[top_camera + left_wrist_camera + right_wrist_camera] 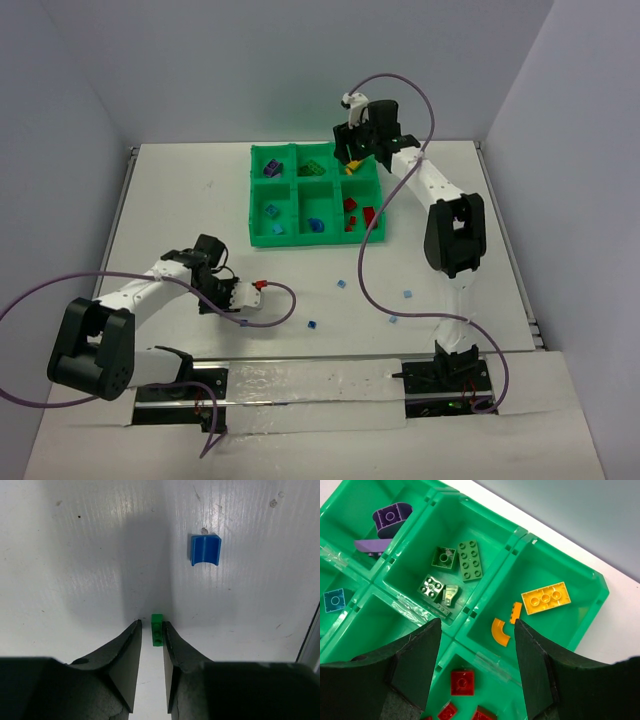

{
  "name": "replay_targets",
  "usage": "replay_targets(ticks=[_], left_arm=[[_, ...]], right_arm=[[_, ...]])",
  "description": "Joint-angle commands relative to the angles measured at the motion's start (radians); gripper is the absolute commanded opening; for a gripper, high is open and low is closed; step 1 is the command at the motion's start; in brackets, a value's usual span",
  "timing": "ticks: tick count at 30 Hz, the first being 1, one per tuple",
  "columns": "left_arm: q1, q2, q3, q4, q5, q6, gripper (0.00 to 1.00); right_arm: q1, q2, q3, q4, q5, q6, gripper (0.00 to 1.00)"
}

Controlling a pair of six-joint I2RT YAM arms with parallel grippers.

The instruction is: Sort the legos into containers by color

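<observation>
My left arm lies low along the surface (75, 555), the left end effector (151, 625) narrowed around a small green brick (157, 630), with a sliver of gap on one side. My right arm reaches over the tray's (560, 562) far right compartment. The right end effector (477, 624) gapes wide and empty above a yellow brick (545, 598).

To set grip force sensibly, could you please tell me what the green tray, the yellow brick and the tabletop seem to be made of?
Green tray: glossy moulded plastic, with bright highlights on its walls. Yellow brick: hard, smooth plastic with moulded studs. Tabletop: white, faintly shiny sheet with fine parallel ribs, possibly corrugated plastic; the look leaves that open.
</observation>
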Motion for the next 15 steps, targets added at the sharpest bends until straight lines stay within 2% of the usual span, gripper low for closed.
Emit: replay_targets(ticks=[1,7,10,13,15], left_arm=[[0.005,0.015,-0.035,0.053,-0.028,0.047,0.29],[0.005,-0.005,-0.007,0.042,0.049,0.041,0.08],[0.005,-0.028,0.047,0.024,0.114,0.021,0.03],[0.005,-0.030,0.177,-0.002,0.230,-0.061,0.00],[0.005,-0.015,0.294,0.014,0.283,-0.123,0.00]], right_arm=[[-0.011,-0.081,-0.007,0.013,-0.005,-0.015,0.67],[-0.018,-0.096,-0.039,-0.001,0.003,-0.028,0.67],[-0.038,-0.122,-0.060,-0.028,-0.013,-0.022,0.70],[-0.073,-0.162,-0.087,-0.063,-0.053,0.002,0.77],[-0.099,-0.194,-0.103,-0.075,-0.086,0.018,0.87]])
